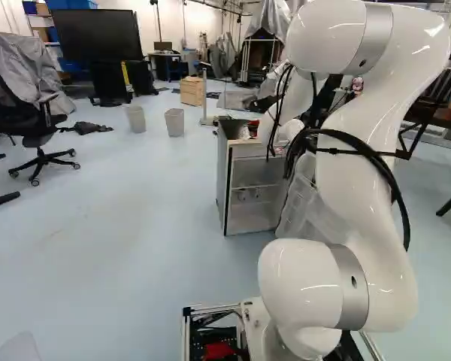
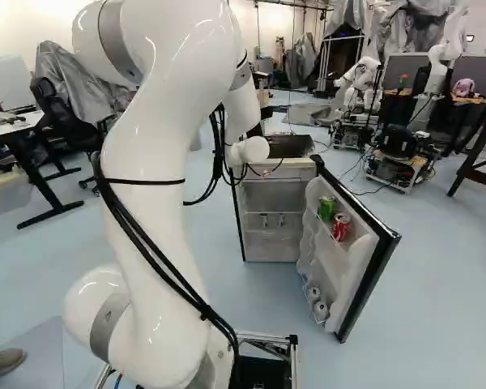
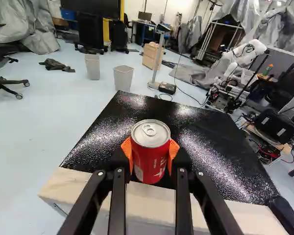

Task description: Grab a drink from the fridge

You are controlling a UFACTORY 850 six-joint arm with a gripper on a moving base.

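Fingers (image 3: 174, 149) grip a red can (image 3: 151, 161) from both sides, upright over the front edge of the fridge top (image 3: 210, 156); whether it touches there, I cannot tell. Travelling too low could catch its base on that surface; too light a squeeze could let it slip. The open door (image 2: 369, 284) holds a green can (image 2: 326, 208) and second red can (image 2: 340, 227) high, two pale cans (image 2: 321, 310) low. Beyond stand two bins (image 3: 123, 81), contents hidden.

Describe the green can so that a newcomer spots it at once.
Find the fridge with its door swung wide open. High inside that door, the green can stands beside a red can, on the side nearer the fridge's body. No other can in sight is green.
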